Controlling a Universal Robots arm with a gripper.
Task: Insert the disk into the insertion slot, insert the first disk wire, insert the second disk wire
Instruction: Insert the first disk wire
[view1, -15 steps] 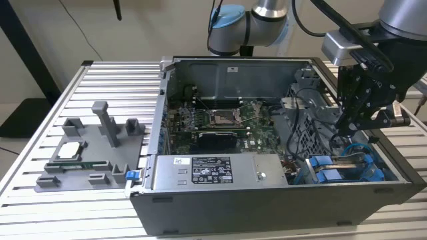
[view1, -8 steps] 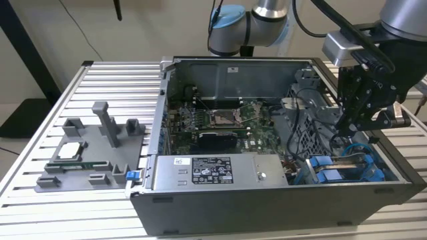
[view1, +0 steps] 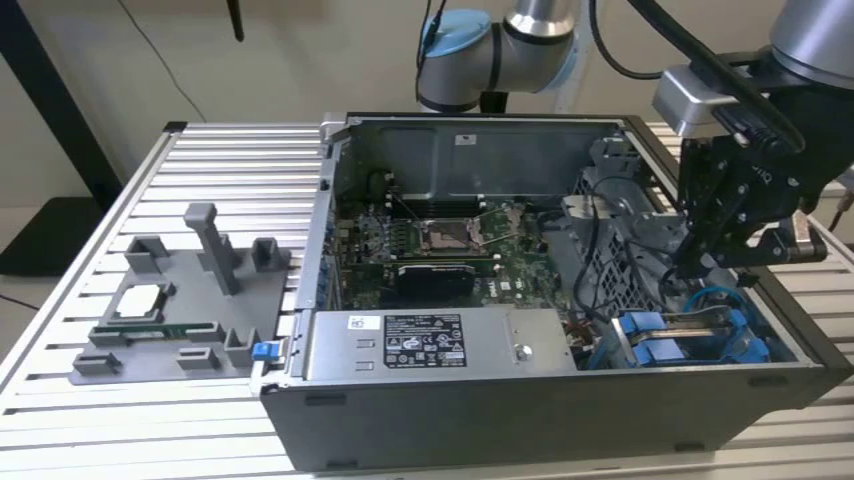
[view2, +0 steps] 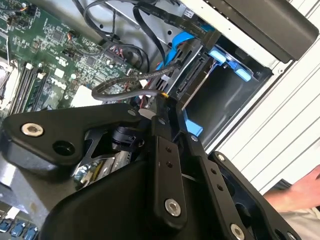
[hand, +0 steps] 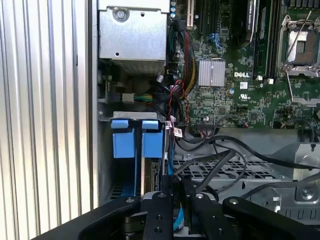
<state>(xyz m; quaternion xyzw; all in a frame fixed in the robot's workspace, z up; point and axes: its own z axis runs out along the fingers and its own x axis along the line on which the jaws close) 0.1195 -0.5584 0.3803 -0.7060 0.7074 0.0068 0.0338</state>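
Observation:
Low over the right end of the open computer case (view1: 534, 400), my gripper (view1: 701, 268) hangs just above the drive bay. The disk (view1: 694, 340) stands on edge inside the insertion slot (hand: 225, 170), its bright blue carrier tabs (hand: 137, 142) facing the case wall. In the second wrist view the fingertips (view2: 164, 97) are pressed together on the end of a black braided disk wire (view2: 117, 86), which loops back toward the motherboard. The gripper (hand: 175, 182) sits right beside the disk's (hand: 150, 175) rear edge, with black wires (hand: 220, 155) running into it.
The motherboard (view1: 441, 235) fills the case's middle. A grey metal box with a sticker (view1: 427, 345) lies along the front wall. A grey fixture with parts (view1: 174, 300) stands on the slatted table (view1: 80, 430) at the exterior view's left. A person's hand (view2: 300, 192) is beside the case.

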